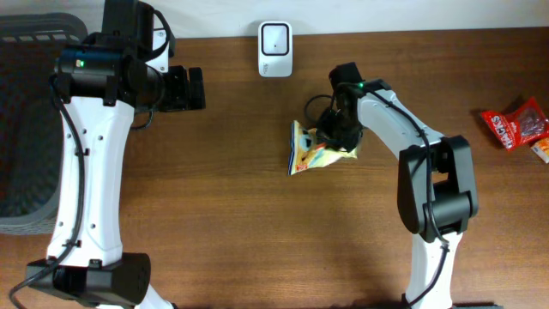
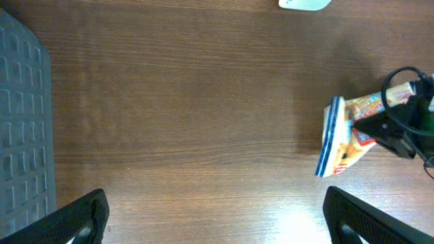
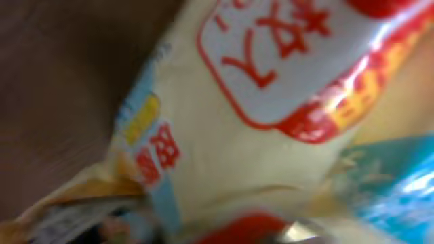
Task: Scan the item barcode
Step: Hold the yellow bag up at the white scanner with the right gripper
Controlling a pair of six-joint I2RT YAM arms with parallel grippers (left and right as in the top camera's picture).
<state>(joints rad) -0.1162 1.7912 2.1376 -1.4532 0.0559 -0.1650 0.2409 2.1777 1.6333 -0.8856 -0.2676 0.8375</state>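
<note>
1. While the snack packet (image 1: 304, 156) was held short of the scanner (image 1: 275, 48), the left gripper (image 1: 196, 88) hung wide open and empty above the tabletop (image 1: 214, 215), right of the basket (image 1: 26, 129).
2. The scanner stood at the tabletop's far edge. Doing this step well probably meant turning the barcode side squarely toward its window and holding it steady.
3. The snack packet lay near the scanner, slightly to its right, pinched at one end by the right gripper (image 1: 336, 129), which was closed tight.
4. Which face carried the barcode could not be told.
</note>
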